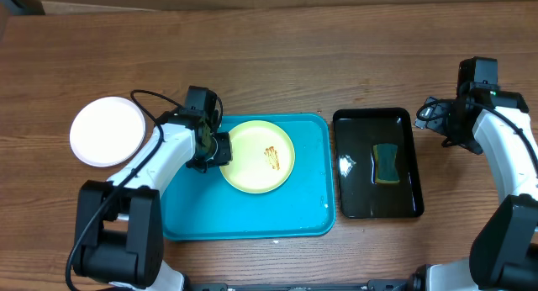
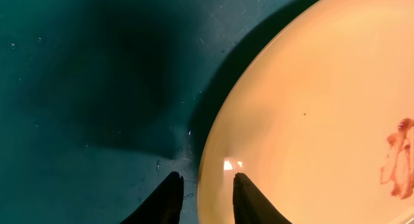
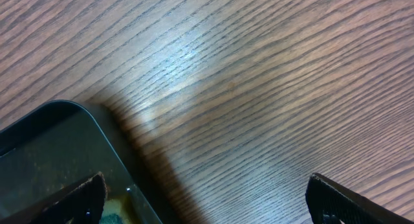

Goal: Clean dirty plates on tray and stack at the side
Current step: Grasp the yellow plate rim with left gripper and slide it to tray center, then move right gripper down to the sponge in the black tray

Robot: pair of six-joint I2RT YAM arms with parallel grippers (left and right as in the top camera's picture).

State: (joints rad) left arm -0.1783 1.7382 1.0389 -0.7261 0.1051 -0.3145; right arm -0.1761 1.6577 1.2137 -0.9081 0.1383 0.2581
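A pale yellow plate lies flat on the turquoise tray, toward the tray's far edge and nearer its right side. A small brown smear sits just right of the plate's centre, so it is not yet clean.

The left gripper is at the plate's left rim. In the left wrist view its two dark fingers straddle that rim, one over the bare tray and one over the plate's face, with only a narrow gap between them. Whether they already pinch the rim cannot be told.

A white plate rests on the desk, well apart from the tray, near the desk's left edge. To the right of the turquoise tray, just beside it, sits a glossy black tray holding a sponge. The right gripper hangs above the desk by the black tray's far right corner, its jaws spread wide and holding nothing.

The step in hand appears to be taking hold of the dirty plate. Next, a firm grip on the rim seems needed, with the right arm fetching the sponge to wipe the smear.
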